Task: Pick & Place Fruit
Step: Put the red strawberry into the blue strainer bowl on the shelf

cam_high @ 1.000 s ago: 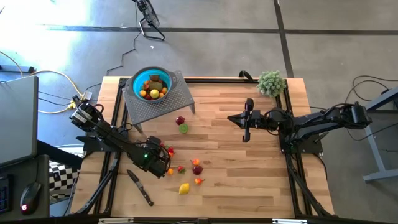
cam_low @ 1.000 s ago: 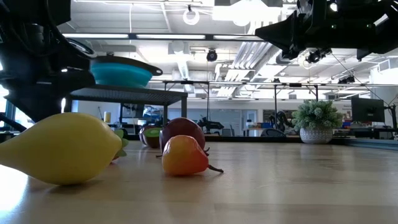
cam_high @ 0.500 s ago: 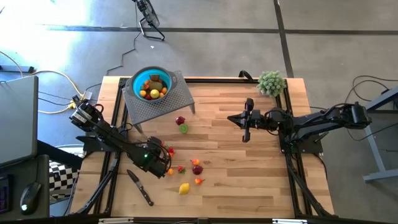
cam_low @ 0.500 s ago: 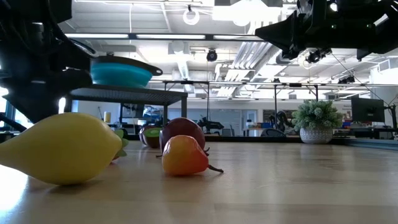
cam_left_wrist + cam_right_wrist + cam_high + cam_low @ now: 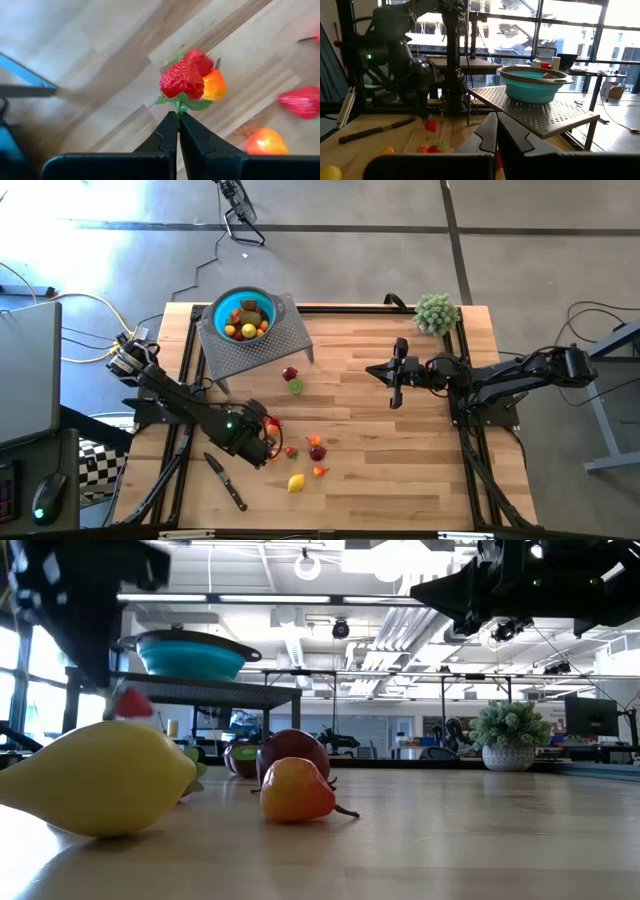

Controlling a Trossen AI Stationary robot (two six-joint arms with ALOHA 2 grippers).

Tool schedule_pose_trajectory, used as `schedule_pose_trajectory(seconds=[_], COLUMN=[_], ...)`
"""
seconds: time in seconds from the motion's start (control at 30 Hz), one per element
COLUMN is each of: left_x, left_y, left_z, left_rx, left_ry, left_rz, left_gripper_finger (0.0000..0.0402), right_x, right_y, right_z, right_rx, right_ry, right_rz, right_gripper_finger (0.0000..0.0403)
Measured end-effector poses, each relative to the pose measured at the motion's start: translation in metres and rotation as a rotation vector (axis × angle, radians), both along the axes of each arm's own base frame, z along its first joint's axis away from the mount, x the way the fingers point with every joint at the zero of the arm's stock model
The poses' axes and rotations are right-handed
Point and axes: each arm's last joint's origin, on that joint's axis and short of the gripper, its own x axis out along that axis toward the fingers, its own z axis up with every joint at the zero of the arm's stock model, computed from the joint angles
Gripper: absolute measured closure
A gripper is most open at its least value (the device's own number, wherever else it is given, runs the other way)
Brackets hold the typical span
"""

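red strawberry [image 5: 182, 80] pinched by its stem in left pincer [image 5: 178, 120], above table.

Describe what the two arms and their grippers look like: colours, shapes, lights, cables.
Both arms are dark, jointed links. The left arm shows a small green light near its wrist and yellow cables at its base. The left gripper and right gripper each have two black, flat, tapering fingers.
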Motion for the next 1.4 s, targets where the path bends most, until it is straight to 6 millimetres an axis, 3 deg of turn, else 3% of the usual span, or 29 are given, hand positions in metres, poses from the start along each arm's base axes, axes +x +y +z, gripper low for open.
schedule_pose_trajectory(seconds=[0.6, 0.87, 1.4], left_x=[-0.001, -0.007, -0.012], left_y=[0.008, 0.031, 0.125], left_z=[0.138, 0.165, 0.181], left_rx=[0.266, 0.350, 0.327], left_ry=[-0.111, -0.163, -0.052], left_rz=[-0.229, -0.264, -0.080], left_gripper_finger=[0.0398, 0.0398, 0.0398], right_x=[0.000, 0.000, 0.000], right_y=[0.000, 0.000, 0.000], right_z=[0.000, 0.000, 0.000], right_rx=[0.000, 0.000, -0.001], right_ry=[0.000, 0.000, 0.001], right_rz=[0.000, 0.000, 0.000], right_gripper_finger=[0.0400, 0.0400, 0.0400])
